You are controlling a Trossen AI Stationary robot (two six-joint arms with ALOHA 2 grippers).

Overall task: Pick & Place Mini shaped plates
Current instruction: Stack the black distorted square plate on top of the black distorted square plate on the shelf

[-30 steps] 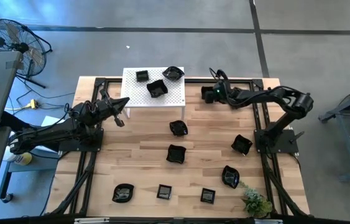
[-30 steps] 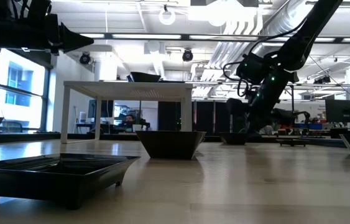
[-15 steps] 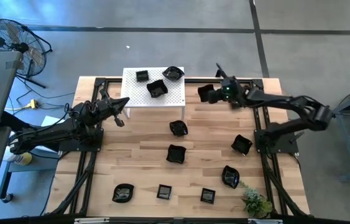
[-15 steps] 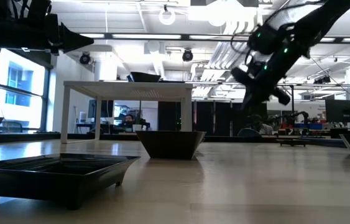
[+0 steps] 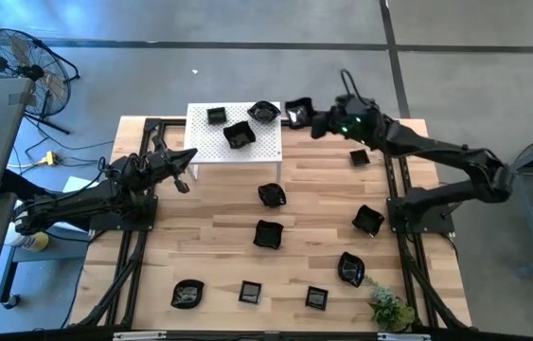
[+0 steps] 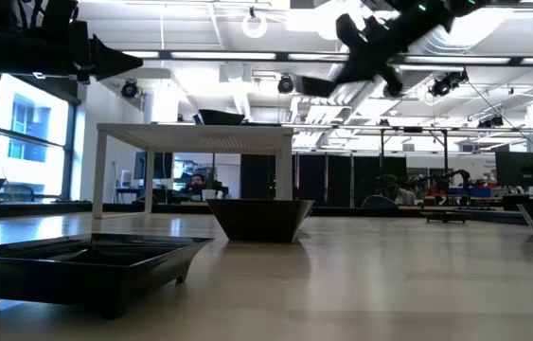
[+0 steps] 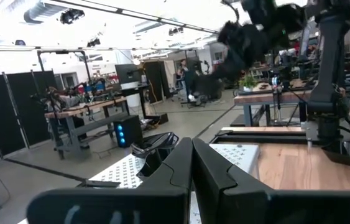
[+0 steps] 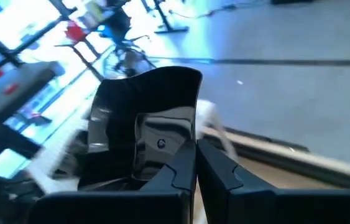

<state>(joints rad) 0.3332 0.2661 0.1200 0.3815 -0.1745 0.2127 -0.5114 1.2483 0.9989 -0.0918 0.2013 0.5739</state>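
The right end effector [image 5: 306, 116], clamped on a plate [image 5: 295, 111], hangs at the tabletop's [image 5: 219, 227] far edge; the left end effector's [image 5: 183, 156] fingers are together.

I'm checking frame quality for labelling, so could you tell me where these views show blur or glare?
Low view: the right arm's gripper and its plate smear against bright ceiling lights. Right wrist view: the held plate's glossy inside throws reflections, background streaked. High view: evenly lit, sharp.

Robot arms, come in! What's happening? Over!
Right gripper shut on a black plate, airborne beside the white platform. Left gripper shut, waiting. Path clear.
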